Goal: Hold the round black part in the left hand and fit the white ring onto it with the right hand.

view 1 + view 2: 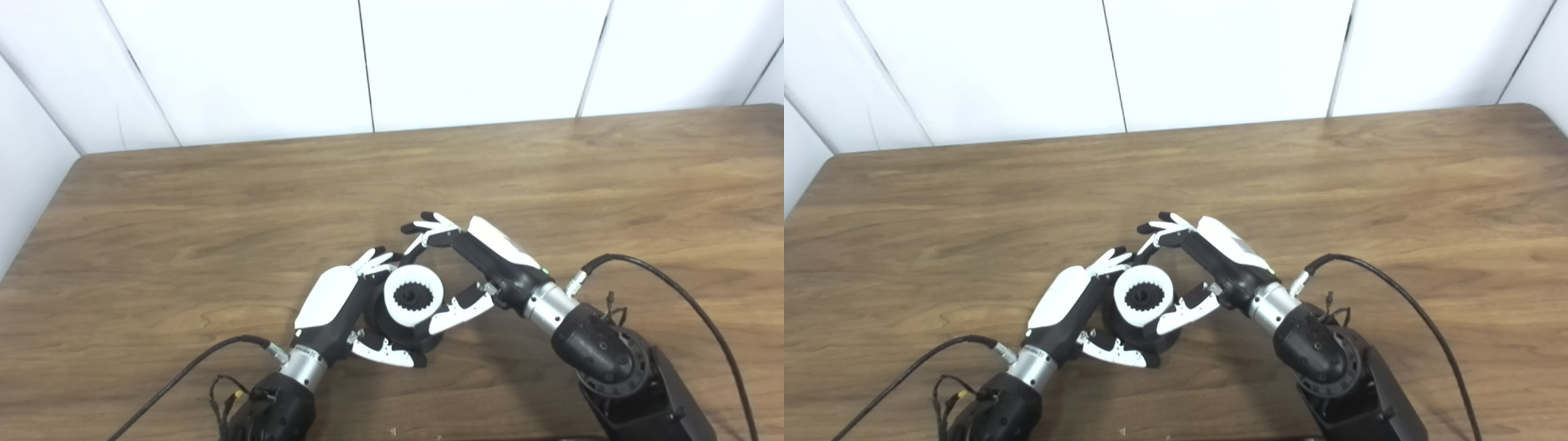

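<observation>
Hands are meeting low in the middle of the wooden table (184, 202), near its front edge. The left hand (334, 303) is wrapping around the round black part (398, 331), its fingers (373, 262) curling over the far side and its thumb (386, 353) crossing under the near side, so it is grasping that part. Most of the black body is being covered by the hand and by the ring on top, and only a dark band below the ring and a patch by the thumb are showing.

The white ring (413, 296) is sitting on the upper face of the black part, tilted towards the camera. Inside it a toothed edge is showing around a dark toothed hub (413, 296). Whether the ring is fully seated or only resting there is hard to make out.

The right hand (484, 257) is reaching in from the right, its thumb (460, 309) lying against the ring's lower right side. Its fingers (432, 225) are spreading above and behind the ring, apart from it, so the hand is looking loose rather than clenched, and a firm hold on the ring cannot be confirmed.

Both forearms are being cut off by the bottom edge. A black cable (674, 288) is looping from the right wrist, another cable (184, 373) from the left. White wall panels (245, 61) are standing behind the table.
</observation>
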Available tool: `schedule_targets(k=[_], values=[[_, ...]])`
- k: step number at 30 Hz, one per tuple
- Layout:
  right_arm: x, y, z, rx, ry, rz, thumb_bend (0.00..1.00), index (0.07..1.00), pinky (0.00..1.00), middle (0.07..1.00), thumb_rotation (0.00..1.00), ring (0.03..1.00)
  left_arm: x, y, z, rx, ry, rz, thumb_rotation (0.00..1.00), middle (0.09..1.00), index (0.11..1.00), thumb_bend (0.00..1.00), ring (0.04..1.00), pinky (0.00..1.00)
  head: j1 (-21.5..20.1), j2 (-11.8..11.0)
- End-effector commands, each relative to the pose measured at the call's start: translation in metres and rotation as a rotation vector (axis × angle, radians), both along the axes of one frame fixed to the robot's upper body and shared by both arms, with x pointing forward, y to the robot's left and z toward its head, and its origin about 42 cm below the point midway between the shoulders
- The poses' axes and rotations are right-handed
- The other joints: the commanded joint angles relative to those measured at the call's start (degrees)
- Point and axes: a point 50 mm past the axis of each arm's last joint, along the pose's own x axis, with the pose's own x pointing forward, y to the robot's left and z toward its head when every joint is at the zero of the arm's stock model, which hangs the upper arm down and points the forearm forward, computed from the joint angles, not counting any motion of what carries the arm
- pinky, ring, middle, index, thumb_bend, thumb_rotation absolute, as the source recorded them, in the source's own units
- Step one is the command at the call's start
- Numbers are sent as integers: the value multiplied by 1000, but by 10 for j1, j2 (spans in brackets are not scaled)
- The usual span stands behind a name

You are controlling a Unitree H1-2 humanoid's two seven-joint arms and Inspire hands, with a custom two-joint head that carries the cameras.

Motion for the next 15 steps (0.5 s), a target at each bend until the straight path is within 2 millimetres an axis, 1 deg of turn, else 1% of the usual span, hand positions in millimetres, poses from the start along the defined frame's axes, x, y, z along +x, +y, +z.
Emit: schedule_targets(k=[1,4,8,10,12,15], values=[[6,3,15,27,-76,12,525,487,927,886,149,992,0,1,7,9,-31,-3,262,902,607,946,973,920,-1,1],[8,3,14,31,-75,12,526,487,928,887,149,993,1,0,8,29,-41,-1,283,899,606,947,966,893,-1,2],[8,3,12,30,-67,14,525,488,914,887,150,992,0,-2,9,-12,-20,-8,248,906,617,933,981,945,0,3],[8,4,11,28,-62,12,526,487,913,884,149,991,1,-2,9,-11,-19,-9,247,906,618,931,983,949,0,4],[8,4,10,23,-59,11,526,487,911,884,149,991,1,-3,9,-6,-22,-8,251,905,617,933,981,946,0,4],[8,5,9,22,-54,11,526,487,909,882,148,989,1,-3,9,7,-34,-4,253,899,611,939,971,908,0,5]])
